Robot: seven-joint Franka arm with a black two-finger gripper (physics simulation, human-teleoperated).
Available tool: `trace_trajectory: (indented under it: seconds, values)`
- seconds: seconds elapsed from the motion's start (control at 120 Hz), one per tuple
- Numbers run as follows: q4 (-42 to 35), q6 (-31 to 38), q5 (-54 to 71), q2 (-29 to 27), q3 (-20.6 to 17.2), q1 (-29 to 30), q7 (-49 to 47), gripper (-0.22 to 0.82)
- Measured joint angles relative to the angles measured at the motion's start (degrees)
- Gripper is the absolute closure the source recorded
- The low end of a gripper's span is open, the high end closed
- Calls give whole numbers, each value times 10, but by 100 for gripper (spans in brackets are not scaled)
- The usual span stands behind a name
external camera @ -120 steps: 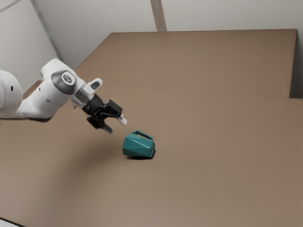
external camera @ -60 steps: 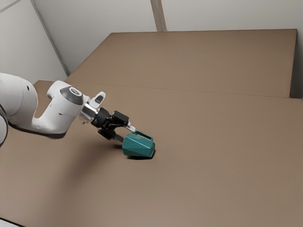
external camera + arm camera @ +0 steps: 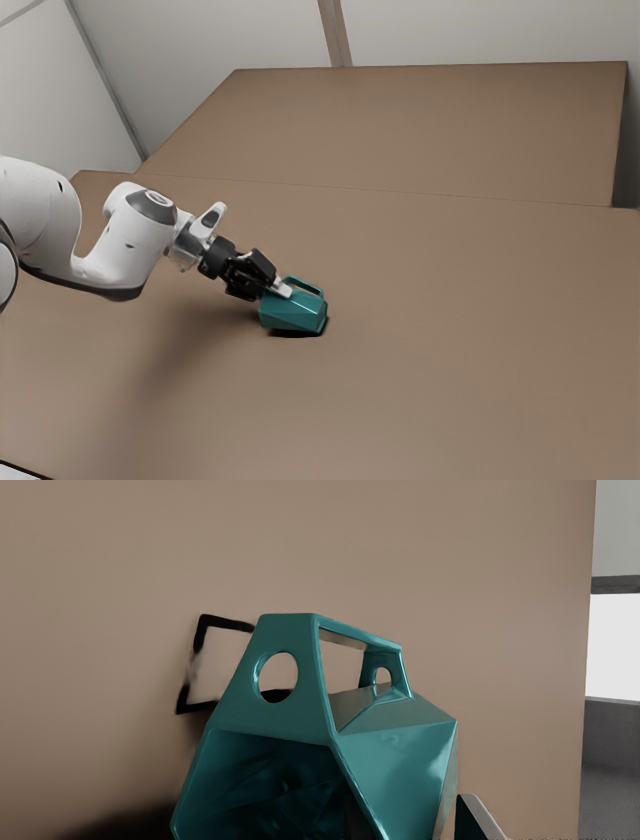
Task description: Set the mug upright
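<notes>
Black two-finger hand (image 3: 277, 299): fingers apart at the mouth of the mug (image 3: 295, 311), one outside with a sliver of gap beside the wall, the other apparently inside; not clamped.

Glossy, faceted teal mug, material uncertain: lying on its side on the counter (image 3: 450, 330), matte brown; mouth toward the hand, angular handle (image 3: 287, 630) uppermost. Not upright.

Step in hand, by judgement: getting a grip on the mug's wall. Next called for: closing on that wall, then lifting and turning until base down, mouth up, with care against slipping on slanted facets.

Hard to make out: inner finger, a mere dark shape in the shadowed interior; lower mug, cut off in the wrist view; black outline (image 3: 199, 635) beyond the handle, probably shadow. Farthest: pale grey wall (image 3: 480, 30).
</notes>
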Motion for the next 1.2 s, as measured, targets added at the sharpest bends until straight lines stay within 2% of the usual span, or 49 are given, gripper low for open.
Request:
trace_trajectory:
  seconds: [0.192,0.375,0.567,0.675,0.883,1.042,1.2]
  values:
    - [8,-13,-4,-8,-1,0,16,71]
    - [8,-22,-5,-26,-1,0,26,75]
    - [18,-33,18,-93,-2,-1,19,77]
    - [63,-36,114,-102,-9,1,-10,77]
    - [151,-39,372,-101,-29,-2,-88,78]
    - [158,-22,515,-99,-61,5,-154,78]
    - [141,7,568,-87,-69,-13,-209,78]
